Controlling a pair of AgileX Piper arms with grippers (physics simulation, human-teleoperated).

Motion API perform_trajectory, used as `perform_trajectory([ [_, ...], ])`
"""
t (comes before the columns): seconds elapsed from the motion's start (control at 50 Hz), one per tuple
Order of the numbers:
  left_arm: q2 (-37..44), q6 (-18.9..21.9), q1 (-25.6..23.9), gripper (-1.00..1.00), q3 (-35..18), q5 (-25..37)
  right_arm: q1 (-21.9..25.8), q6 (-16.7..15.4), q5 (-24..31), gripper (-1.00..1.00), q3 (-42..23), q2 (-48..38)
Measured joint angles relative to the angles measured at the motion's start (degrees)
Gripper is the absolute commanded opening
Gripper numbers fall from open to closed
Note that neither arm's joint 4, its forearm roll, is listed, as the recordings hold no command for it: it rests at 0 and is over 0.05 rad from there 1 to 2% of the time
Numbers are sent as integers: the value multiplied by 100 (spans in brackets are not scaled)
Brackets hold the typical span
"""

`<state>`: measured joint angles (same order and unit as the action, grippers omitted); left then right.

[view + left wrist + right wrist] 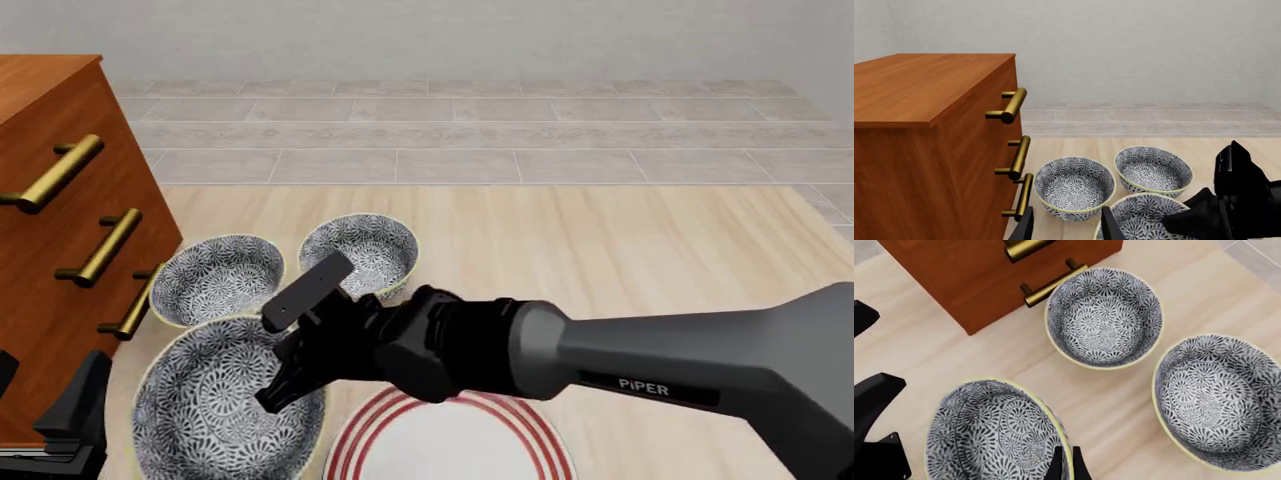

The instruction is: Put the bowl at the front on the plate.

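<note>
Three patterned bowls stand left of centre. The front bowl (220,410) (991,432) (1141,215) is nearest me, and its right rim is pinched by my right gripper (276,392) (1065,467), which is shut on it. Whether the bowl rests on the table or hangs just above it, I cannot tell. The white plate (454,445) with red rings lies just right of this bowl, partly under the right arm. My left gripper (54,420) (1067,227) stands open at the front left corner, apart from the bowl, with nothing between its fingers.
Two look-alike bowls sit behind: one on the left (218,278) (1104,317) (1074,186), one on the right (360,252) (1217,412) (1153,170). A wooden drawer cabinet (54,200) (921,125) with brass handles (100,248) stands close on the left.
</note>
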<state>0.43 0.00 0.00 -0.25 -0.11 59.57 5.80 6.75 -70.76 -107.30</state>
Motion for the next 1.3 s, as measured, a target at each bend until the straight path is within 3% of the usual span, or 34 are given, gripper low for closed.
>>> perform_trajectory([
  [0.78, 0, 0, 0, 100, 0, 0, -480, 93, -115, -100, 864, 894],
  [1.3, 0, 0, 0, 100, 0, 0, -567, 465, 91, -100, 1358, 1663],
])
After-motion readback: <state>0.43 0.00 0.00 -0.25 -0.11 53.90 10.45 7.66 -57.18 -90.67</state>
